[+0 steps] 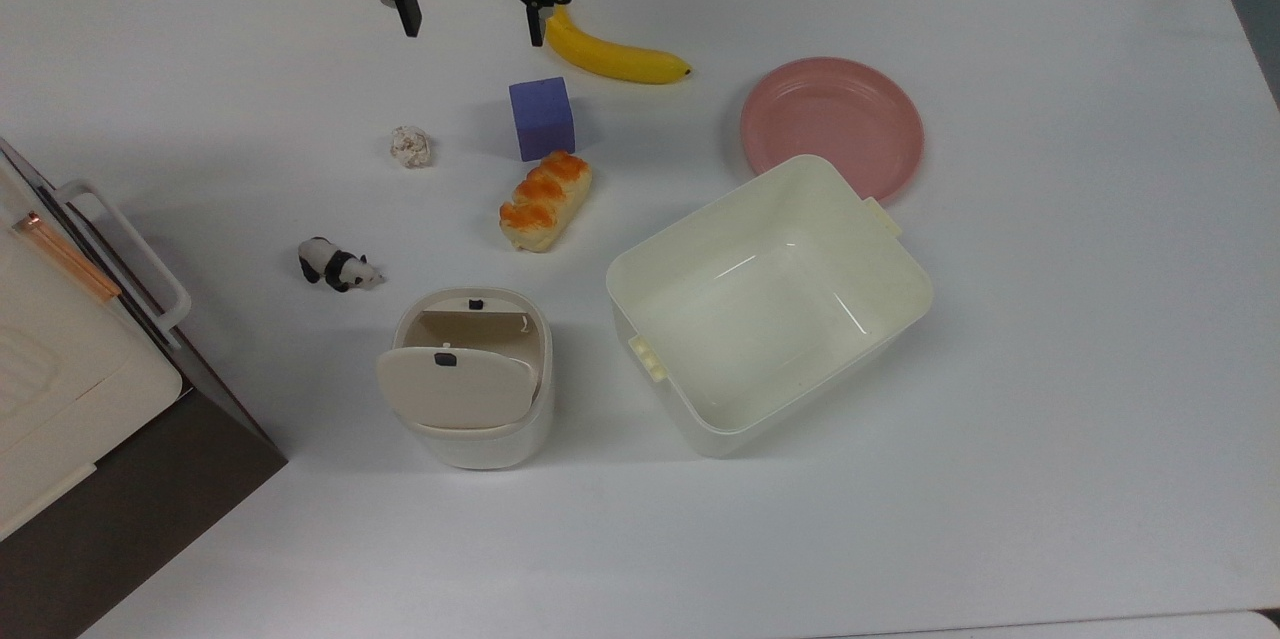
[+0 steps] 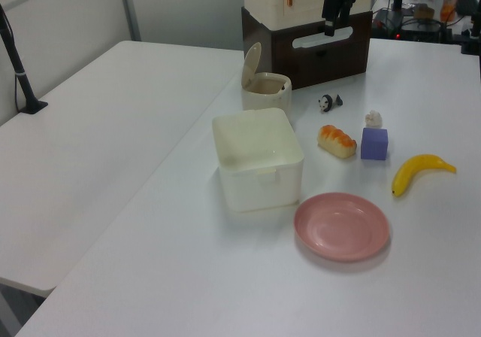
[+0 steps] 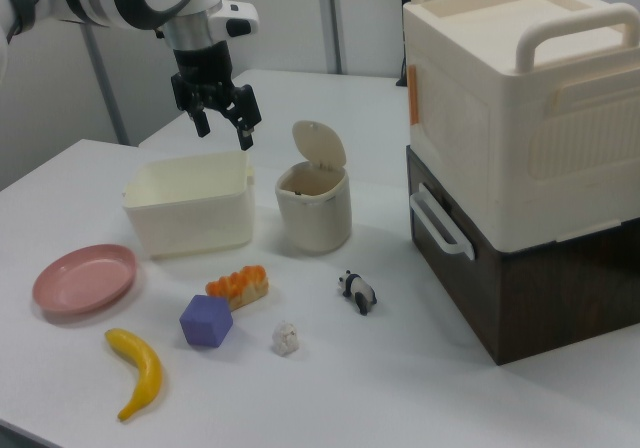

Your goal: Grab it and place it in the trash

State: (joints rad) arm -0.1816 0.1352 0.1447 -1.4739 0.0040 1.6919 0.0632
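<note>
Pincer (image 1: 468, 29), fingers spread and empty, held above the bench (image 1: 1050, 369). Crumpled paper ball (image 1: 411, 146) lies below it toward the top view's left, well apart, beside the purple cube (image 1: 542, 118).
</note>
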